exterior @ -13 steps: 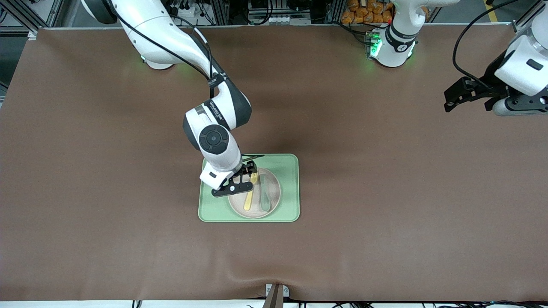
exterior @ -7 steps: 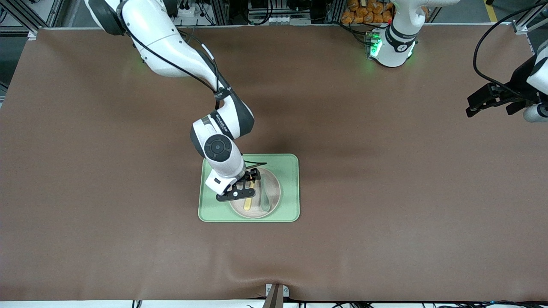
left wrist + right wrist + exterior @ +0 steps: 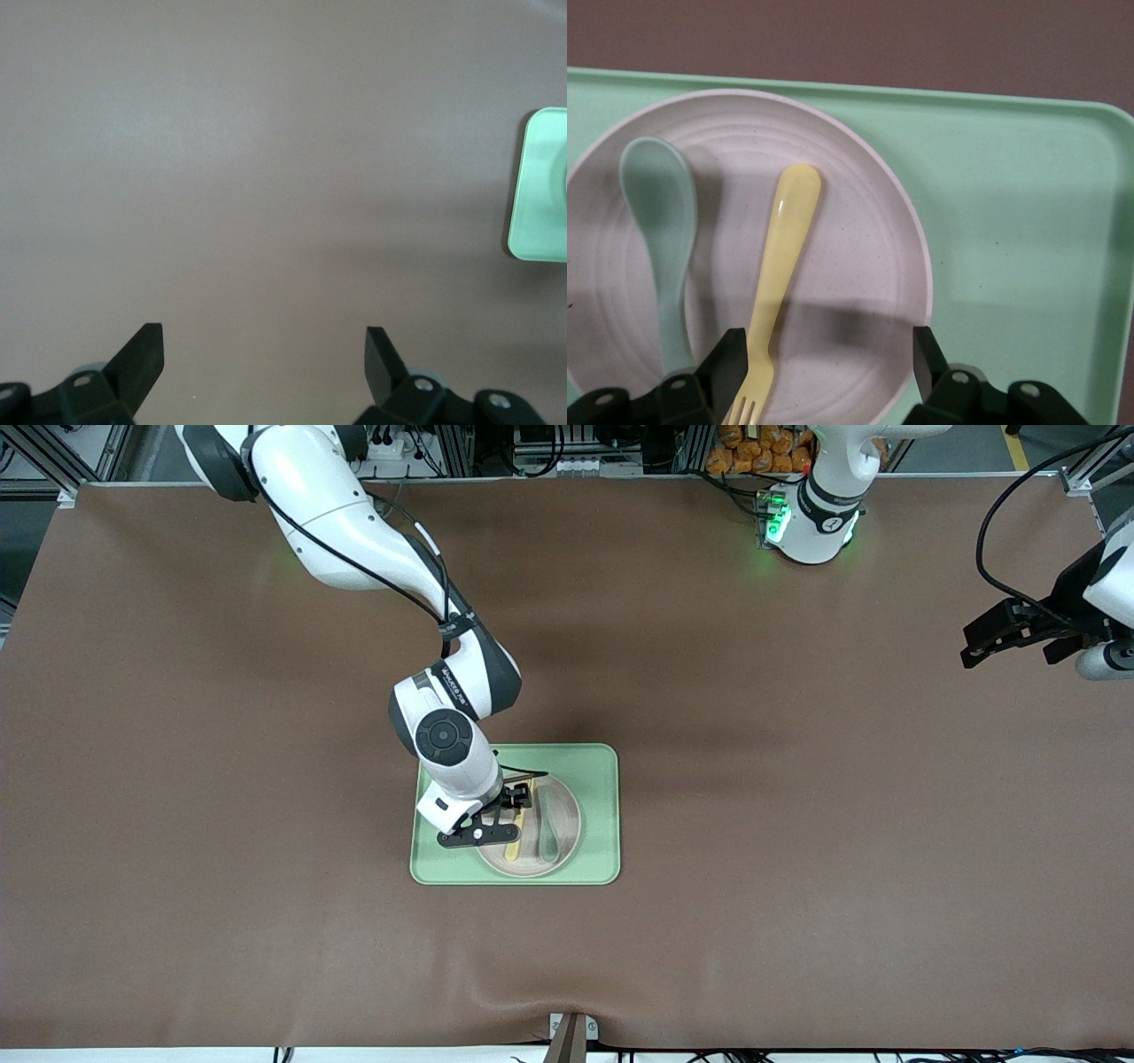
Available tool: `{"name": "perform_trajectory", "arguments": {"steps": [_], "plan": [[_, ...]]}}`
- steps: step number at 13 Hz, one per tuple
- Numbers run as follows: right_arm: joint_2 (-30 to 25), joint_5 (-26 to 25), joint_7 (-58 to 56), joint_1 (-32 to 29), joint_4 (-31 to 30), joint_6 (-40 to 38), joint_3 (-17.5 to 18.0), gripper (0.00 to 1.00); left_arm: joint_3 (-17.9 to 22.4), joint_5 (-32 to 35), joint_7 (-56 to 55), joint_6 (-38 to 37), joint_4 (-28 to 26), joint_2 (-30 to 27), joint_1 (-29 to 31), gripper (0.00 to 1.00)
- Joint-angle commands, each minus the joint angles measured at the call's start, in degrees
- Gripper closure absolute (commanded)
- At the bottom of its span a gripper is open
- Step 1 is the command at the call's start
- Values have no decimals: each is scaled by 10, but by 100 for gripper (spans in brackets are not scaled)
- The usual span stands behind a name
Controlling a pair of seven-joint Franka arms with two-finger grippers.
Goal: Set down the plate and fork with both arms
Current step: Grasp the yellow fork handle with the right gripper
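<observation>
The right arm [image 3: 354,531] reaches from its base down toward the table's middle, elbow bent, wrist angled downward, the right gripper [image 3: 511,808] low with its fingers [image 3: 732,363] spread apart. The left arm [image 3: 1103,593] waits, raised at its own end of the table, the left gripper [image 3: 983,644] aloft and pointing straight down, its fingers [image 3: 142,354] wide apart and holding nothing.

Pale-yellow fork [image 3: 782,266] lies flat on the round beige plate [image 3: 850,266], beside its centre.
</observation>
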Motion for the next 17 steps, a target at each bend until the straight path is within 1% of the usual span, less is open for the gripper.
{"name": "perform_trajectory", "arguments": {"steps": [1,4,6,7,12,14,17], "plan": [[23,6,21,-2,30,12,2,17,2,3,18,6,-5,-4,-2,0],[35,6,30,2,37,12,2,17,2,3,15,6,-6,-2,-2,0],[44,6,28,2,41,40,2,29,2,3,17,6,-4,-1,-2,0],[48,6,28,2,42,44,2,31,2,3,16,6,-4,-1,-2,0],[53,6,28,7,46,45,2,32,-1,2,13,4,1,3,0,0],[54,6,28,7,46,45,2,39,-1,2,15,4,1,5,0,0],[59,5,28,7,46,46,2,42,-1,2,18,3,0,6,2,0]]}}
